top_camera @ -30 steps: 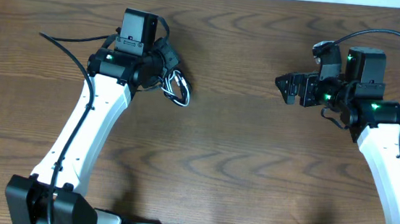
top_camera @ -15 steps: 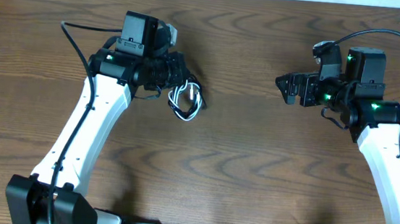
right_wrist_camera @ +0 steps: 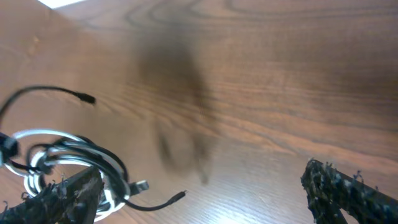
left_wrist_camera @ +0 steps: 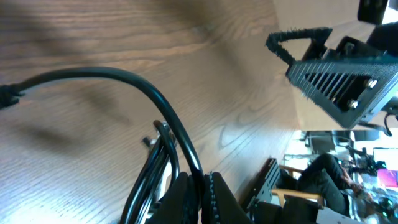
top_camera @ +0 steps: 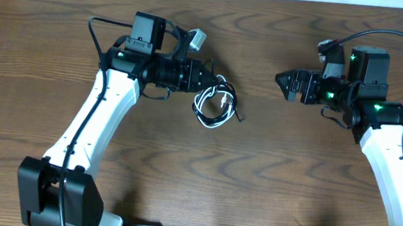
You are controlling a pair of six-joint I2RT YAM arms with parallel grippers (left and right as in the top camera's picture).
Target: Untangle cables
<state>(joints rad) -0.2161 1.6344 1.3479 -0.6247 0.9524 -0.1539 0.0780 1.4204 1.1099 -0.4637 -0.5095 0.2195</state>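
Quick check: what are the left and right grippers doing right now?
Left gripper: closed, holding the cable bundle.
Right gripper: open, holding nothing.

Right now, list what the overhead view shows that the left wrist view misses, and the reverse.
Only overhead: the whole bundle of cables, black and white loops together. Only left wrist: the left gripper up close, shut on the black cable, and a cluttered room in the background. Both: the wooden table and the open right gripper.
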